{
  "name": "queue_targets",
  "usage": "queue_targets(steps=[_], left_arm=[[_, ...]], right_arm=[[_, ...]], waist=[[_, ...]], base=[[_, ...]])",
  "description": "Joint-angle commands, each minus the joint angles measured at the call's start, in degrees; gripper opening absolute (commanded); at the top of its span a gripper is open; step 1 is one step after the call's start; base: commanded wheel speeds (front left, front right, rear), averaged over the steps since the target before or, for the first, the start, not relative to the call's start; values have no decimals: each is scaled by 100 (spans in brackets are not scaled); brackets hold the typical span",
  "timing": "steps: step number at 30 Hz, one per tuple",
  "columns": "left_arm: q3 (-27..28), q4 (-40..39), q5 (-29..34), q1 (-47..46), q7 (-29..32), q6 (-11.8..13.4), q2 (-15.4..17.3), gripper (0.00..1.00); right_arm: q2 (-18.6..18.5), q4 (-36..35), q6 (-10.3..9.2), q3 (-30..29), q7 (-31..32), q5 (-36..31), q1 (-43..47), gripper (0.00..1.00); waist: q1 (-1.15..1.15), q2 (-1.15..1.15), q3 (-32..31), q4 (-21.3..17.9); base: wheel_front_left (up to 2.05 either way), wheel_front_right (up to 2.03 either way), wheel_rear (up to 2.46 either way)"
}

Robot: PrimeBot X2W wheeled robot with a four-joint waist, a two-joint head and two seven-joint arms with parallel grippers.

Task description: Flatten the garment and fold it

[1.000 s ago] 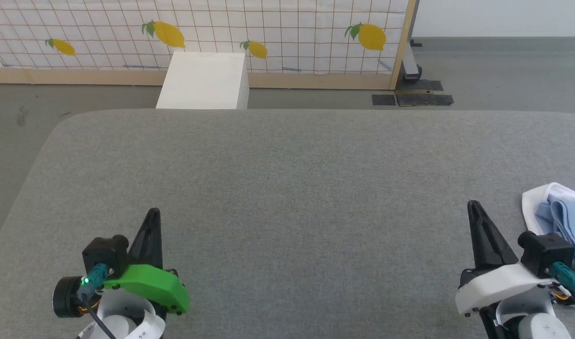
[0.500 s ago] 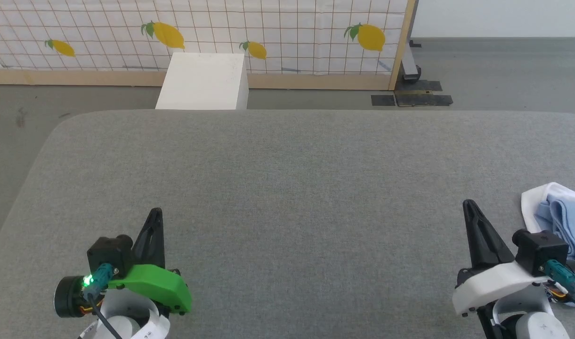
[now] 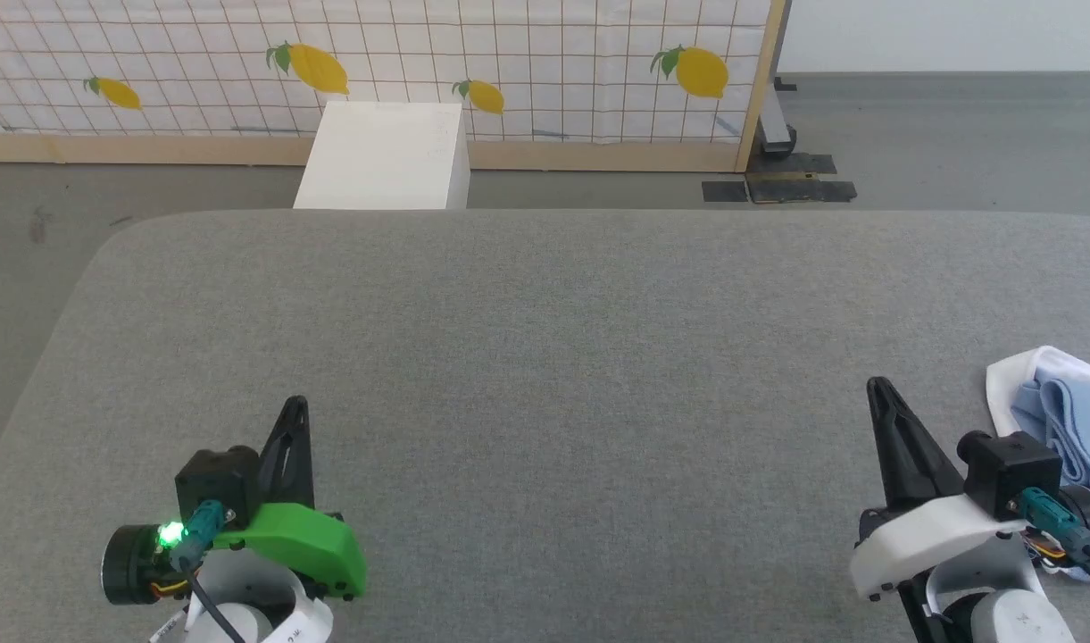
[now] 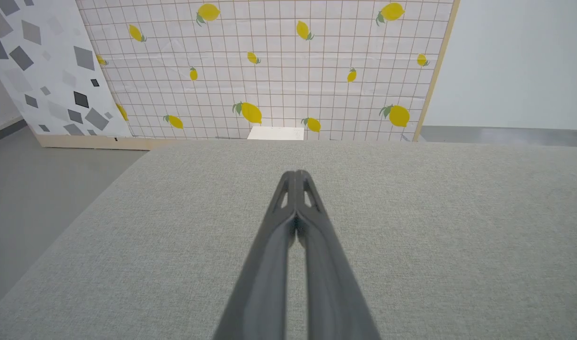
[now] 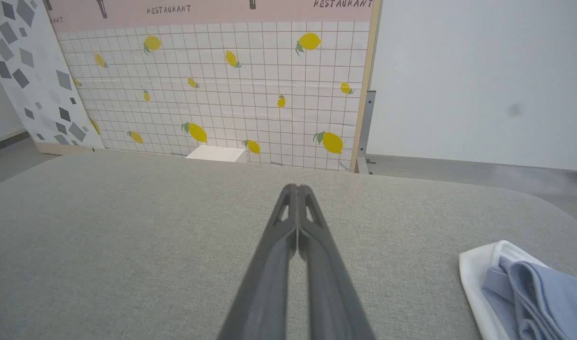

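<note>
Both staying pinched shut and empty, my left gripper (image 3: 295,404) is barely moving while my right gripper (image 3: 877,386) is drifting left, away from the garment (image 3: 1069,406) bunched at the table's (image 3: 545,339) near-right edge, so flattening isn't starting yet.

"RESTAURANT" in dark slanted capitals, printed twice on the pink strip (image 5: 212,14) along the top of the lemon-patterned screen (image 5: 222,94), in the right wrist view. A cut-off "ANT" further left on the same strip. Tiny print on a white tag (image 3: 281,625) at the lower left of the head view, too small to read.
</note>
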Motion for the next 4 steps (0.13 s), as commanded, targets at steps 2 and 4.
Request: queue_targets(steps=[2,4], left_arm=[[56,-52,120,100,44,-57,-91,0],[83,-68,173,109,64,-68,-120,0]], right_arm=[[5,-58,-7,30,41,-67,84,0],[6,-71,-7,40,57,-85,86,0]], waist=[[-1,0,-1,-1],[-1,0,-3,-3]], base=[[0,0,0],[0,0,0]])
